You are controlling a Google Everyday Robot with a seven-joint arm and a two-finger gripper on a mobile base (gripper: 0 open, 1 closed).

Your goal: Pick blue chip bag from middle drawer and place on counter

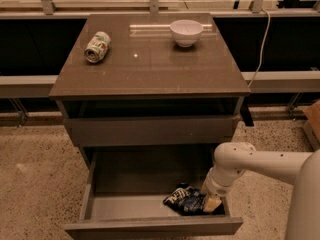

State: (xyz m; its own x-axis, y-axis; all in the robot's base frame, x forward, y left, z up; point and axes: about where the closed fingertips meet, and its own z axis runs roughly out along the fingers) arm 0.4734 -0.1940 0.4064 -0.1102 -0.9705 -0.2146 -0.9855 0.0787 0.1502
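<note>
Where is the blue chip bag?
In the camera view, the blue chip bag lies in the open middle drawer, near its front right corner, with the gripper right beside it.

With the pincer (212, 204) low at right: white bowl (186, 32), upright, well above and beyond it; green-white can (97, 46), on its side, above and far to its left.

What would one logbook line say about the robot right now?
stage: pick | gripper: inside open middle drawer, at blue chip bag | bag: drawer's front right | counter: can lying, bowl
</note>
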